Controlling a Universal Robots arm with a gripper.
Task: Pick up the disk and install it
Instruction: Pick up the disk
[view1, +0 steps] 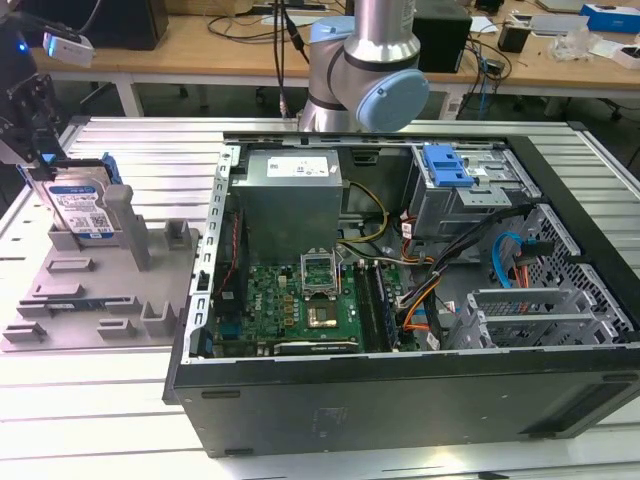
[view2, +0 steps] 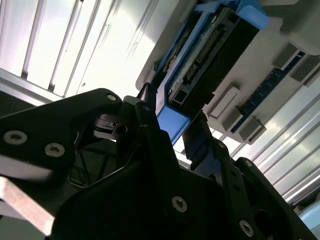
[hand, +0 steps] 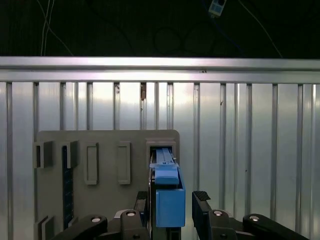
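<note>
Blue-framed disk upright in grey rack, 9 o'clock of case in exterior view; gripper astride it w/ jaws apart.

disk: lower end hidden in holder slot, under pincer
pincer: base cut off at edge

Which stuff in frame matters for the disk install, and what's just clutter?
In the job: disk, upright in grey fixture; gripper, jaws open astride it; open computer case.
Just around: power supply, motherboard, cable bundle, wooden bench behind.
</note>
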